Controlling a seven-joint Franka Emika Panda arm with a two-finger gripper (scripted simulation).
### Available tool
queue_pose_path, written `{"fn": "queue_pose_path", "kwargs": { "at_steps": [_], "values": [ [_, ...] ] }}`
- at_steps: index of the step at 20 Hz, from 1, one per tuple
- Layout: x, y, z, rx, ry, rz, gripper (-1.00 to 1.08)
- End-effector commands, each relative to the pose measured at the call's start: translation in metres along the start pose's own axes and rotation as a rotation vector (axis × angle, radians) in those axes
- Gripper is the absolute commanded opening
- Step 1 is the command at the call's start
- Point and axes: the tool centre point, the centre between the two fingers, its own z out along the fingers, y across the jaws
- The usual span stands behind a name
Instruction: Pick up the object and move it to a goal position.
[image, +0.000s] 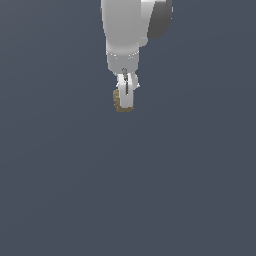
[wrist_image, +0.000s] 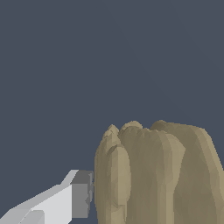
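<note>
The object (image: 117, 100) is a small lumpy tan-brown item with a ridged surface. It sits between the tips of my white gripper (image: 127, 102), which hangs down from the arm at the top of the exterior view. The fingers overlap most of it, so only its edge toward the exterior view's left and its underside show. In the wrist view the object (wrist_image: 157, 175) looms large. One white finger (wrist_image: 65, 203) rests its grey pad against the object's side. The other finger is out of that frame. The gripper is shut on the object.
A flat, plain dark blue-grey surface (image: 190, 190) fills both views. No goal marker or other object shows. The arm's thick white links (image: 125, 25) fill the top centre of the exterior view.
</note>
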Motion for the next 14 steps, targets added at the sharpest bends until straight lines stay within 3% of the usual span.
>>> {"fn": "queue_pose_path", "kwargs": {
  "at_steps": [1, 14],
  "values": [
    [-0.006, 0.003, -0.027, -0.001, 0.001, 0.0, -1.0],
    [-0.034, 0.011, -0.153, -0.001, -0.002, -0.002, -1.0]
  ]
}}
